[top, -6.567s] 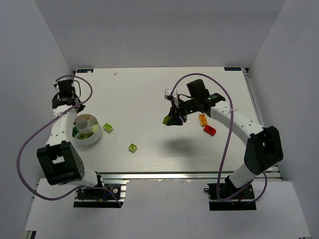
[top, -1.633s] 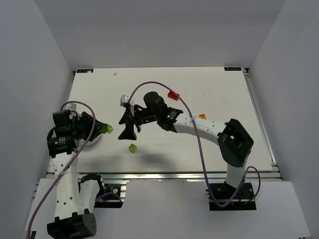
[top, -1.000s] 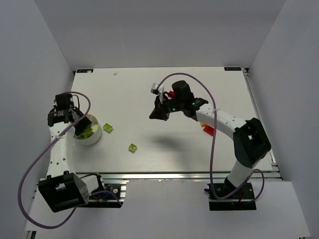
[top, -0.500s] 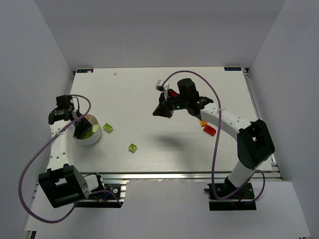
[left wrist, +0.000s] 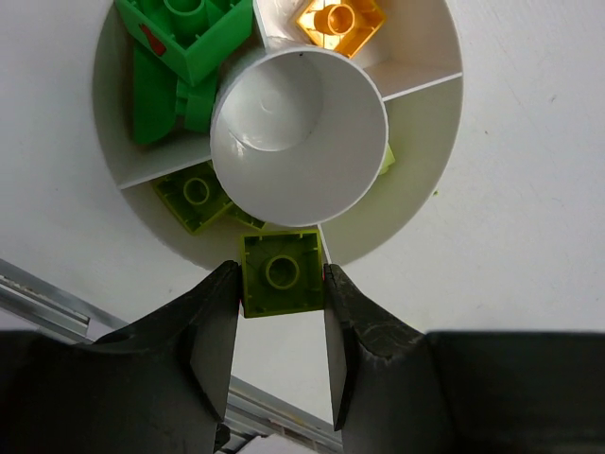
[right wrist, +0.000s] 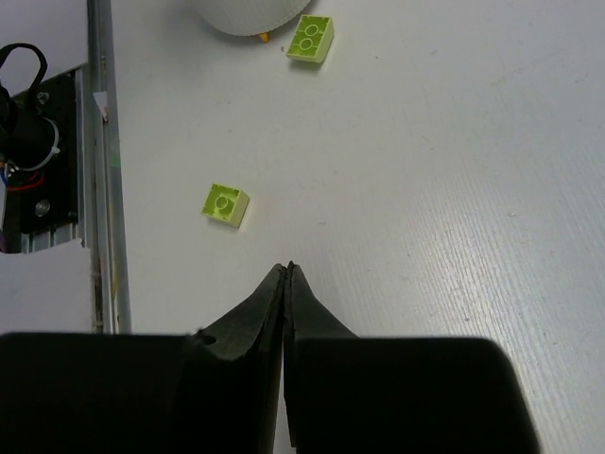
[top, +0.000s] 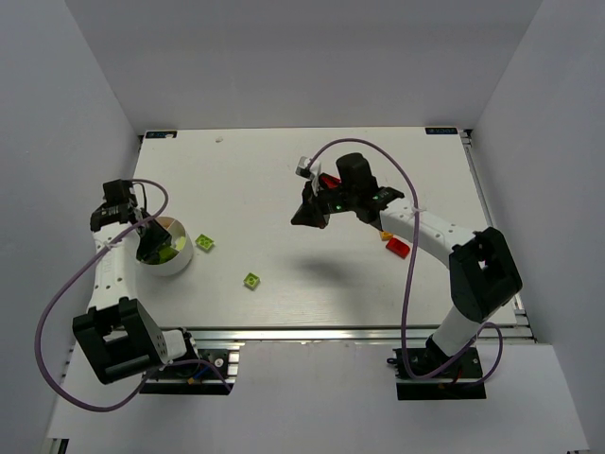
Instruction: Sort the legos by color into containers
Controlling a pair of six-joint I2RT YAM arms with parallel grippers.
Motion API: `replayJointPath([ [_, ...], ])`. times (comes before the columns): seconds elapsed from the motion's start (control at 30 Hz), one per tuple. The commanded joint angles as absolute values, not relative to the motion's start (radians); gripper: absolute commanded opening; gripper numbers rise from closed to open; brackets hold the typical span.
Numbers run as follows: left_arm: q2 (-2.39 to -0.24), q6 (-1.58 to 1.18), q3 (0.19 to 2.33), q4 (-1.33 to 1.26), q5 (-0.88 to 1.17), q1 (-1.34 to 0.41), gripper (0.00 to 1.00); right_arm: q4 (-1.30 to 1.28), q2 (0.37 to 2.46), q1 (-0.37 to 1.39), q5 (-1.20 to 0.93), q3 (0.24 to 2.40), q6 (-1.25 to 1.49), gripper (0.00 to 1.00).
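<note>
The white round container (top: 183, 257) stands at the table's left, and my left gripper (top: 151, 248) hangs over its near-left rim. In the left wrist view that gripper (left wrist: 281, 286) is shut on a lime lego (left wrist: 282, 272) just above the container's (left wrist: 416, 142) edge. Inside lie dark green legos (left wrist: 180, 47), an orange lego (left wrist: 338, 19) and lime legos (left wrist: 194, 194) in separate compartments. My right gripper (top: 304, 217) hovers mid-table, shut and empty (right wrist: 286, 270). Loose lime legos (top: 204, 243) (top: 251, 280) lie on the table; the right wrist view shows them as well, one (right wrist: 225, 204) nearer than the other (right wrist: 312, 38).
A red lego (top: 398, 248) and an orange lego (top: 386, 234) lie beside the right forearm. Another red lego (top: 329, 181) shows behind the right wrist. The aluminium rail (right wrist: 102, 142) runs along the table's near edge.
My right gripper drifted slightly over the table's middle and closed. The left gripper keeps the lime lego over the container, hardly moving.
</note>
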State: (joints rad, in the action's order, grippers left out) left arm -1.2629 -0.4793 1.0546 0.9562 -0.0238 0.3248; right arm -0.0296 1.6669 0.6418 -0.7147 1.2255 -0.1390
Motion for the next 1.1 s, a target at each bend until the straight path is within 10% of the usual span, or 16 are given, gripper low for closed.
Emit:
replayJointPath([
  [0.0,-1.244,-0.483,1.048,0.927,-0.04,0.336,0.44,-0.011,1.612,0.635,-0.732,1.21,-0.144,0.04],
  [0.53,-1.172,-0.526,1.054,0.94,-0.009,0.341,0.59,-0.032,1.601,0.63,-0.739,1.215,-0.16,0.08],
  [0.7,-1.132,-0.54,1.091,0.939,0.064,0.341,0.18,-0.087,1.588,0.626,-0.723,1.247,-0.251,0.19],
  [0.8,-1.074,-0.552,1.086,0.885,0.149,0.341,0.12,-0.123,1.575,0.604,-0.703,1.273,-0.332,0.37],
  [0.87,-1.024,-0.56,1.072,0.832,0.242,0.341,0.19,-0.132,1.568,0.594,-0.674,1.282,-0.365,0.55],
  [0.9,-1.01,-0.561,1.053,0.813,0.277,0.339,0.26,-0.132,1.566,0.589,-0.654,1.29,-0.377,0.89],
  [1.07,-0.936,-0.583,0.979,0.707,0.428,0.328,0.92,-0.341,1.653,0.523,-0.749,1.405,-0.495,0.89],
])
